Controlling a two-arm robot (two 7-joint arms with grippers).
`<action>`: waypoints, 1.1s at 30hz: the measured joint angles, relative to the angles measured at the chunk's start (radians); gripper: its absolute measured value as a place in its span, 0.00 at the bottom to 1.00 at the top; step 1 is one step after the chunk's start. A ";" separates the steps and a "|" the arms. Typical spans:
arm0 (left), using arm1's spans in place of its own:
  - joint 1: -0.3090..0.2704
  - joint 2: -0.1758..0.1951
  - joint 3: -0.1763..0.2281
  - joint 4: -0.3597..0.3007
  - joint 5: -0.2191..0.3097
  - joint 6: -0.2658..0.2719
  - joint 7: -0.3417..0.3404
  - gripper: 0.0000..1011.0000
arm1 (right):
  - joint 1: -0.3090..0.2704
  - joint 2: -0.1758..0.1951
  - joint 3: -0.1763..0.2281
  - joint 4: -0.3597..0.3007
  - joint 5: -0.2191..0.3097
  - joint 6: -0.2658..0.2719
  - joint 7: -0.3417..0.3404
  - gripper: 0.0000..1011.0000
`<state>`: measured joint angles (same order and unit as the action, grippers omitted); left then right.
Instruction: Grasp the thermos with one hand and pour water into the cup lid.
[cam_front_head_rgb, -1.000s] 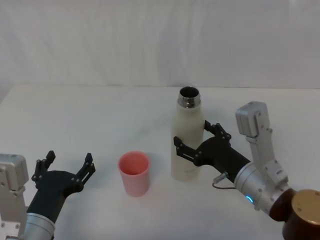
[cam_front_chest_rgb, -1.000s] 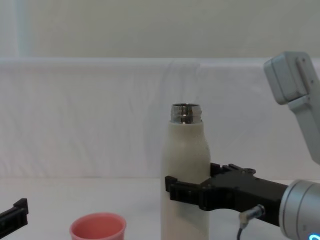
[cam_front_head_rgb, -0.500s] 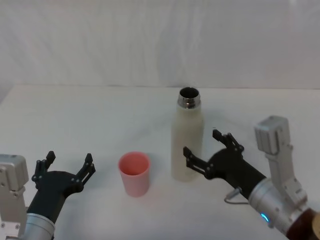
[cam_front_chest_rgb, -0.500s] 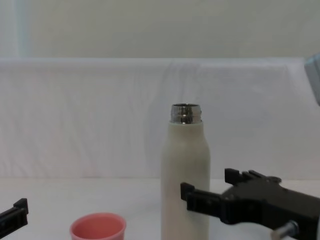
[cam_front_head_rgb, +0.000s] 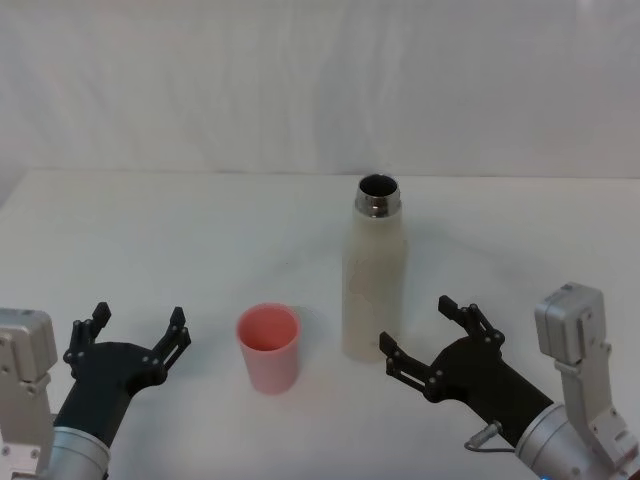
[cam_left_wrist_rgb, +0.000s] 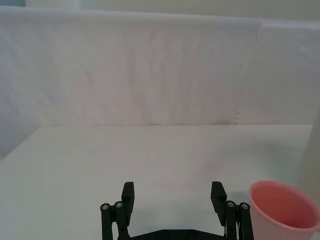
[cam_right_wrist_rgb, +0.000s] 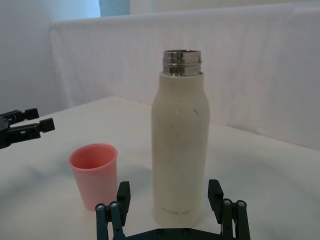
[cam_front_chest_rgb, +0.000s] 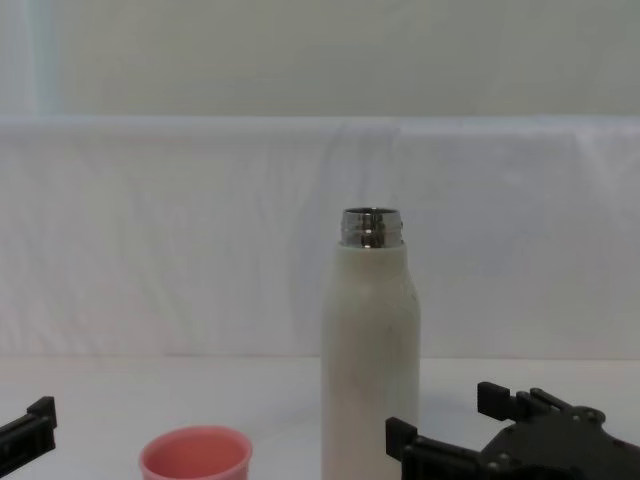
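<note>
thermos upright, mid-table, cup lid to its left; right gripper spread wide, empty, just off thermos; left gripper open, idle near front edge; next: keep backing away from it

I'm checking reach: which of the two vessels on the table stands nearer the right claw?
The thermos, the tall cream-white bottle with the steel neck. It stands just ahead of the open right claw, while the short pink cup lid sits farther off, toward the robot's left.

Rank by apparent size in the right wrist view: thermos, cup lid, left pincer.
1. thermos, tallest by far.
2. cup lid, far shorter than the thermos.
3. left pincer, smallest as seen, but it sits farther from the camera, so its true size against the cup lid is unsure.
</note>
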<state>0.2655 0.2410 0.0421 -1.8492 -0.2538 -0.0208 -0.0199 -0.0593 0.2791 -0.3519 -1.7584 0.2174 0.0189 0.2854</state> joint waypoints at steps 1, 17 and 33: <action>0.000 0.000 0.000 0.000 0.000 0.000 0.000 0.99 | -0.002 0.000 0.000 0.000 0.001 -0.004 0.001 0.99; 0.000 0.000 0.000 0.000 0.000 0.000 0.000 0.99 | -0.004 -0.001 -0.001 0.004 0.002 -0.008 0.004 0.99; 0.000 0.000 0.000 0.000 0.000 0.000 0.000 0.99 | -0.003 -0.001 -0.001 0.004 0.002 -0.006 0.004 0.99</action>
